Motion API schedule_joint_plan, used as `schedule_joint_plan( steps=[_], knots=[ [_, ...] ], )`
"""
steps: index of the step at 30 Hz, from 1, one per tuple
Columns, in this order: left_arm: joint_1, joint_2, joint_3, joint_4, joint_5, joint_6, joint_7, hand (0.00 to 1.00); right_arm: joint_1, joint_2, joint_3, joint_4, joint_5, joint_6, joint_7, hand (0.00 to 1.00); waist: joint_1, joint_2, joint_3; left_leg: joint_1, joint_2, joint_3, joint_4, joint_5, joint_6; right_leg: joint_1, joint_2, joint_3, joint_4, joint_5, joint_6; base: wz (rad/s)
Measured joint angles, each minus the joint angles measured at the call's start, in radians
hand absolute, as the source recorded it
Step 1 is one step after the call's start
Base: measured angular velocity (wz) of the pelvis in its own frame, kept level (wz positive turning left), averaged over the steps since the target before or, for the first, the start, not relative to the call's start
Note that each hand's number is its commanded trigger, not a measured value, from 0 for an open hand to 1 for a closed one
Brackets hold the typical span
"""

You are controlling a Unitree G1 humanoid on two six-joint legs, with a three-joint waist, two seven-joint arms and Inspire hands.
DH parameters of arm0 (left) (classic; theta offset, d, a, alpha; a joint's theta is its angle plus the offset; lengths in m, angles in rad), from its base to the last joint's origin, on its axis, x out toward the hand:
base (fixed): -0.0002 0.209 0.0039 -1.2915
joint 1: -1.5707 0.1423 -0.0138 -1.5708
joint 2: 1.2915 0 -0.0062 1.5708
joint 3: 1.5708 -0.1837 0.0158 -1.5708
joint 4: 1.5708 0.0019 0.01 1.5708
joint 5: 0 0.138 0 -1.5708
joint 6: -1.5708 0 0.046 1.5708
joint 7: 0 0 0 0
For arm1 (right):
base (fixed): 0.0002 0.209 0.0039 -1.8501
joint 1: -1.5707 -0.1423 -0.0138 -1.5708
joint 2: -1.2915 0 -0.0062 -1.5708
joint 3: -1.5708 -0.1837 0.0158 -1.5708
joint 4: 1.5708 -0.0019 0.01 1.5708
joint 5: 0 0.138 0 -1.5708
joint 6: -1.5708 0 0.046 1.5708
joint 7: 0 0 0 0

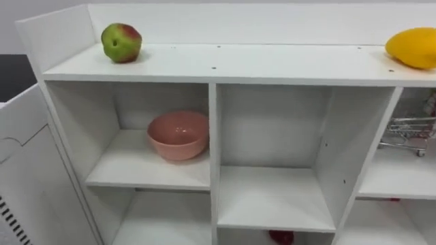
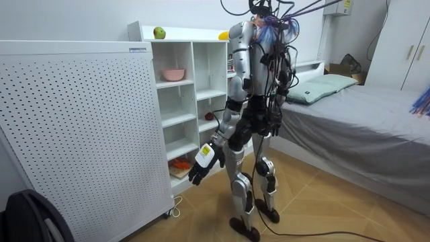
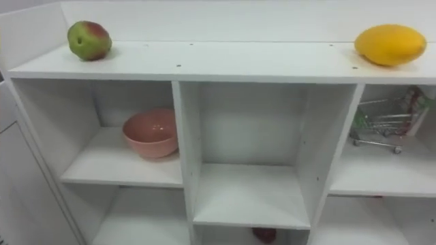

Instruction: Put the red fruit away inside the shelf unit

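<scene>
Two fruits: a round green-and-red apple (image 1: 121, 42) at the left end and a smooth yellow oval mango (image 1: 413, 47) at the right end, well apart on top of the closet (image 1: 272, 64).
Closet: white flat boards, square open compartments.
Bowl (image 1: 178, 135): pink, round, glossy, upper left compartment.
Cart (image 1: 409, 133): small, wire, upper right compartment.
Left hand (image 2: 205, 160): hangs beside the thigh, fingers relaxed, holding nothing.
Robot: stands facing the closet, bed (image 2: 363, 107) at the room view's right.

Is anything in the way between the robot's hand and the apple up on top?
Nothing visible is. The apple sits in the open at the left end of the closet's top board. The left hand hangs low at the robot's side, in free air before the shelves.
</scene>
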Motion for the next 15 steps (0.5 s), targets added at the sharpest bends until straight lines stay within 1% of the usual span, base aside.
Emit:
schedule_joint_plan(
  steps=[1, 2, 3, 4, 6, 7, 8, 10, 13, 15],
  knots=[
    [-0.004, 0.000, 0.010, 0.000, -0.007, 0.000, -0.001, 0.00, -0.001, 0.001, -0.007, 0.000, 0.021, 0.004, 0.000, 0.00, -0.005, 0.003, -0.0015, 0.014, 0.001, 0.002, -0.014, -0.001, -0.001, 0.003, 0.003, 0.007, 0.002, 0.000, 0.000, -0.13],
    [-0.005, -0.002, 0.026, 0.000, -0.008, 0.000, -0.001, 0.00, -0.006, 0.002, -0.016, 0.001, 0.042, 0.012, 0.001, 0.00, -0.007, 0.004, -0.0012, 0.019, 0.001, 0.003, -0.016, 0.000, -0.001, 0.003, 0.003, 0.019, 0.000, -0.001, -0.002, -0.15],
    [-0.005, -0.003, 0.035, 0.000, -0.004, 0.002, -0.001, 0.00, -0.007, 0.004, -0.025, 0.002, 0.050, 0.016, 0.002, 0.00, -0.010, 0.001, -0.0028, 0.022, 0.001, 0.004, -0.018, 0.000, -0.001, 0.004, 0.004, 0.023, 0.001, -0.001, -0.002, -0.19],
    [-0.004, -0.005, 0.049, 0.000, 0.002, 0.007, -0.005, 0.00, -0.008, 0.005, -0.032, 0.006, 0.072, 0.022, 0.004, 0.00, -0.010, 0.002, -0.0015, 0.035, 0.001, 0.008, -0.025, 0.001, -0.002, 0.012, 0.007, 0.031, 0.000, -0.001, -0.002, -0.11],
    [0.003, -0.006, 0.065, 0.000, 0.002, 0.014, -0.011, 0.00, 0.000, 0.008, -0.035, 0.010, 0.091, 0.033, 0.008, 0.00, -0.009, -0.003, -0.0035, 0.052, 0.001, 0.014, -0.028, 0.001, -0.002, 0.025, 0.009, 0.042, -0.001, -0.001, -0.002, -0.11],
    [0.005, -0.007, 0.071, -0.001, 0.003, 0.026, -0.018, 0.00, 0.000, 0.011, -0.037, 0.010, 0.108, 0.041, 0.008, 0.00, -0.012, -0.005, -0.0035, 0.054, 0.002, 0.019, -0.028, 0.001, -0.002, 0.027, 0.011, 0.049, -0.003, 0.000, -0.002, -0.09],
    [0.004, -0.007, 0.072, -0.001, 0.003, 0.029, -0.022, 0.00, 0.000, 0.012, -0.042, 0.010, 0.117, 0.042, 0.008, 0.00, -0.013, -0.006, -0.0036, 0.054, 0.003, 0.021, -0.028, 0.001, -0.002, 0.027, 0.012, 0.050, -0.005, 0.003, -0.002, -0.08],
    [0.003, -0.007, 0.073, 0.000, 0.002, 0.036, -0.027, 0.00, -0.005, 0.014, -0.055, 0.011, 0.180, 0.042, 0.018, 0.00, -0.016, -0.007, -0.0041, 0.054, 0.005, 0.025, -0.027, 0.001, -0.002, 0.031, 0.014, 0.052, -0.018, 0.014, -0.002, -0.06],
    [0.001, -0.007, 0.081, 0.003, 0.005, 0.038, -0.036, 0.00, -0.022, 0.017, -0.065, 0.033, 0.240, 0.041, 0.046, 0.00, -0.012, -0.015, -0.0044, 0.065, 0.005, 0.032, -0.026, 0.002, -0.001, 0.035, 0.014, 0.060, -0.018, 0.014, -0.001, -0.07],
    [-0.001, -0.007, 0.093, 0.008, 0.014, 0.042, -0.057, 0.00, -0.034, 0.017, -0.066, 0.045, 0.247, 0.040, 0.064, 0.00, -0.014, -0.018, -0.0054, 0.069, 0.007, 0.033, -0.029, 0.002, -0.001, 0.036, 0.015, 0.065, -0.018, 0.014, -0.001, -0.04]
  ],
)
